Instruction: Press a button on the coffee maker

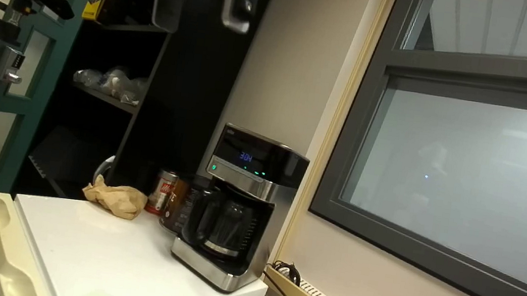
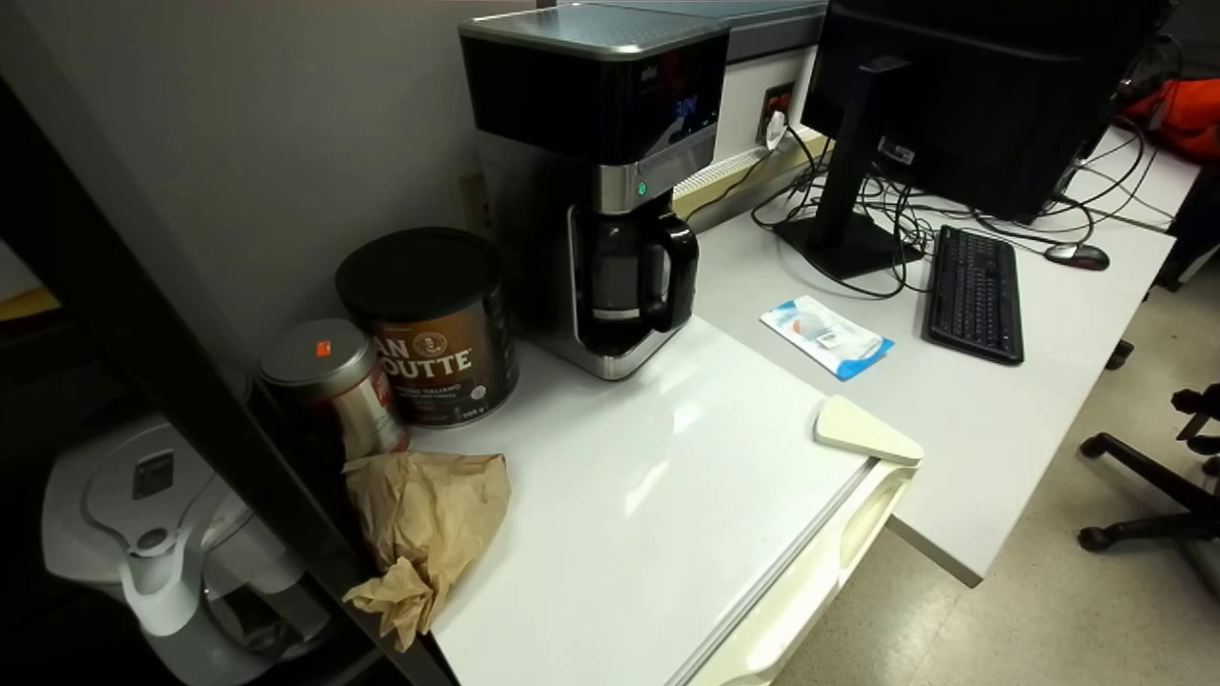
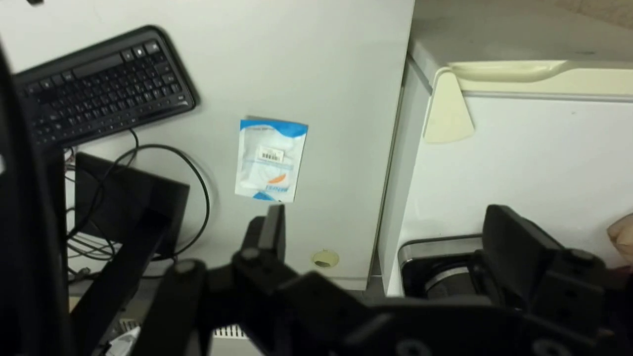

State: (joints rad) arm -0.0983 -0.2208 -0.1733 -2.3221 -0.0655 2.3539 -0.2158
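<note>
The coffee maker (image 1: 251, 179) is black with a silver band and stands upright on a white cabinet (image 1: 92, 248). It also shows in an exterior view (image 2: 543, 200). Its display (image 1: 245, 157) reads 3:04, and a green-lit button (image 1: 214, 167) glows at the band's end. The dark carafe (image 1: 232, 228) sits inside it. My gripper (image 1: 200, 25) is open and empty, well above the cabinet and apart from the machine. In the wrist view the gripper (image 3: 386, 206) points down; the coffee maker's base (image 3: 440, 247) shows between its fingers, the rest hidden behind the gripper.
A brown coffee can (image 2: 429, 353), a smaller tin (image 2: 348, 400) and a crumpled paper bag (image 2: 434, 524) stand beside the coffee maker. A desk adjoins the cabinet with a blue-white packet (image 3: 271, 160), keyboard (image 3: 104, 89), cables and monitor (image 2: 953, 105). A wall and window (image 1: 469, 170) are behind.
</note>
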